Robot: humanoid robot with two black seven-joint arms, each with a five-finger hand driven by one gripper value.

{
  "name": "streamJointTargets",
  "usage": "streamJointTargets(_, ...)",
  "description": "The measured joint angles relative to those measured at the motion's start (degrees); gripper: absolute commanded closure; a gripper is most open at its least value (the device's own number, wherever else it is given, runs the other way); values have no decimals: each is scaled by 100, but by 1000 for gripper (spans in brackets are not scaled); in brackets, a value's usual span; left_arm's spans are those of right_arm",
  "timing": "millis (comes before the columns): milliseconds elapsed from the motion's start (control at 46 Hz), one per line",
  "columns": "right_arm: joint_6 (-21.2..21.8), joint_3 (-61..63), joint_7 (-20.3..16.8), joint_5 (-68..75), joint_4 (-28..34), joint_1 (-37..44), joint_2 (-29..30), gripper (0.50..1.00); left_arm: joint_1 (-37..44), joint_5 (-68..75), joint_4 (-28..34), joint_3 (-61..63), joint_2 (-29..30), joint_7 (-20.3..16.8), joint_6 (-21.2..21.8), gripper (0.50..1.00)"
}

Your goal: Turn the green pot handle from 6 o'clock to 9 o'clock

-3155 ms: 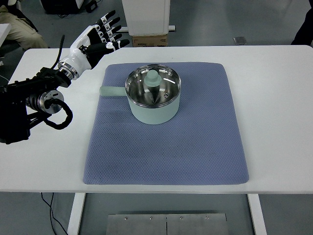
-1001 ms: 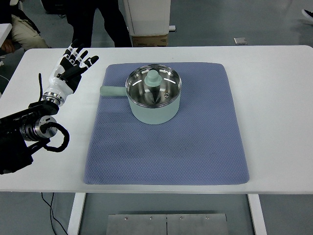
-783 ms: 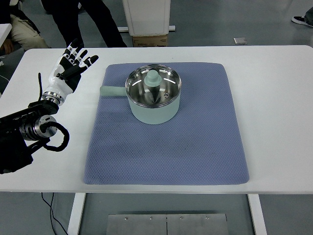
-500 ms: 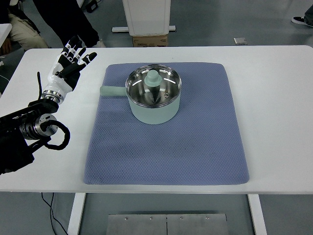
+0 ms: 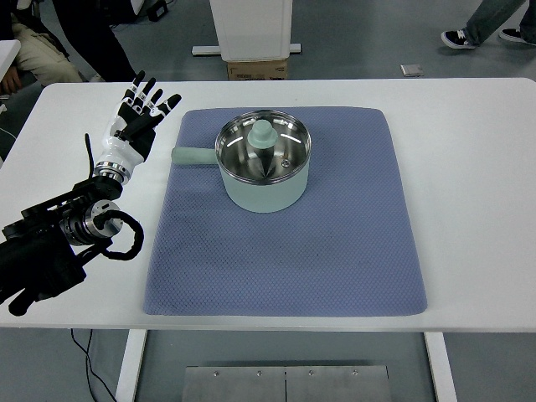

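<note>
The left hand (image 5: pixel 136 117) is hovering over the tabletop (image 5: pixel 469 167) near its left edge, fingers (image 5: pixel 149 92) spread and holding nothing, just beside the mat (image 5: pixel 335 251). The handle (image 5: pixel 193 156) is already pointing toward the left edge, so the hand is best pulling clear without brushing it. One pot (image 5: pixel 264 188) is sitting on the mat's far half, one lid (image 5: pixel 263 149) on it. No right hand is showing.

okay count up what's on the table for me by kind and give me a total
Pot: 1
Lid: 1
Mat: 1
Total: 3
</note>
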Motion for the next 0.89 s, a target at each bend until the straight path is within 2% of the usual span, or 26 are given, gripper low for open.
streamJointTargets(283, 0, 0, 1, 2, 0, 1, 0, 500, 1, 12, 119, -54, -280, 0, -6, 500)
streamJointTargets(892, 0, 0, -9, 2, 0, 0, 0, 500, 1, 20, 127, -69, -286, 0, -19, 500)
